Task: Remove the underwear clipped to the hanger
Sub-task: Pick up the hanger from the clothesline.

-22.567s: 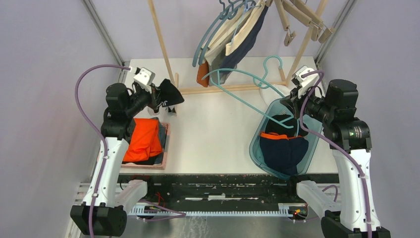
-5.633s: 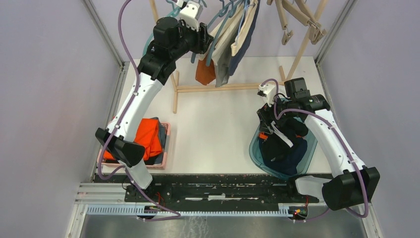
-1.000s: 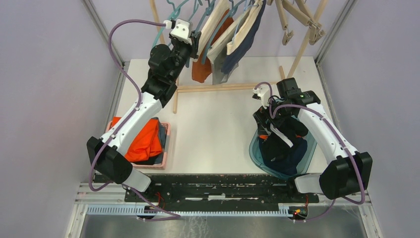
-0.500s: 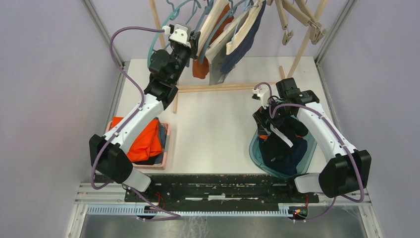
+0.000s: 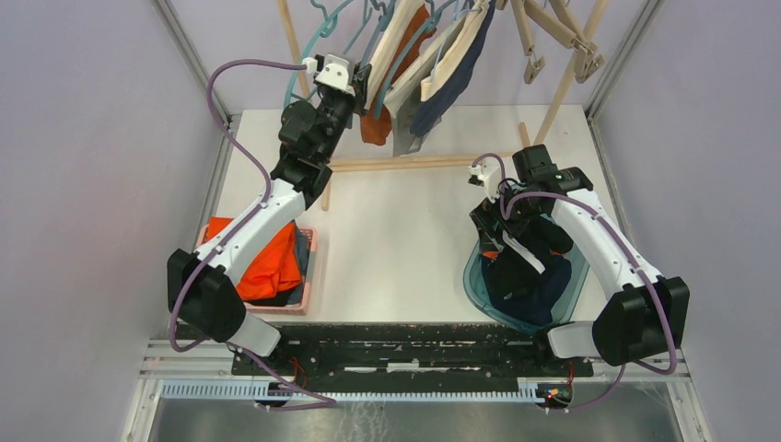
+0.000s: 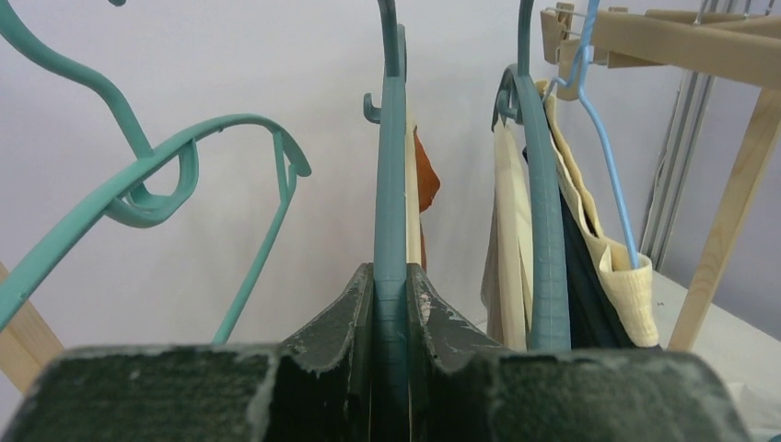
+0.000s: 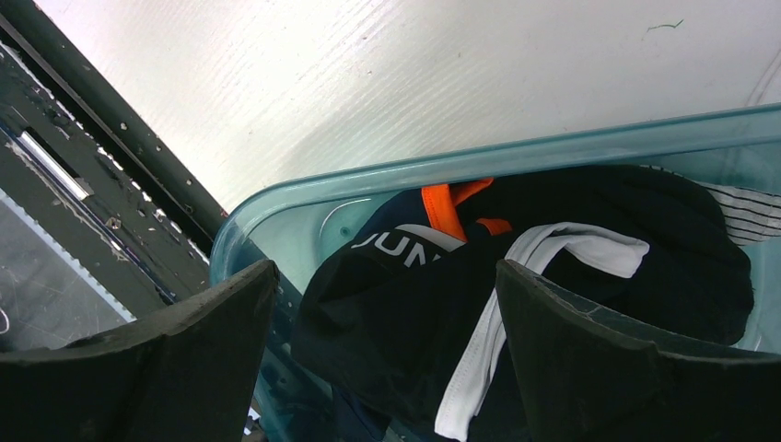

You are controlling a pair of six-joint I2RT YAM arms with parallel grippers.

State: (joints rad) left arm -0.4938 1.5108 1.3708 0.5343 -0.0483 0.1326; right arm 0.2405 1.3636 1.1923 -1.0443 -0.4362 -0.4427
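Cream, orange, grey and navy underwear [image 5: 407, 69] hangs clipped on teal hangers [image 5: 368, 37] at the back of the rack. My left gripper [image 5: 356, 81] is up among them. In the left wrist view the left gripper [image 6: 390, 269] is shut on one teal hanger [image 6: 390, 166], with an orange piece [image 6: 425, 180] behind it and cream and navy pieces [image 6: 516, 249] to the right. My right gripper [image 5: 493, 219] hovers open over the teal bin [image 5: 472, 276]. The right wrist view shows black, navy and orange underwear [image 7: 516, 276] lying in the bin [image 7: 460, 158], below the right gripper [image 7: 384, 276].
A pink tray [image 5: 309, 267] with a bright orange folded cloth [image 5: 267, 262] sits at the near left. The wooden rack's base bar [image 5: 414, 164] crosses the back of the table. Wooden clip hangers [image 5: 553, 37] hang at the top right. An empty teal hanger [image 6: 184, 175] hangs left of the gripped one.
My left gripper has shifted up and to the right, now holding the teal hanger. The right arm has stayed over the bin.
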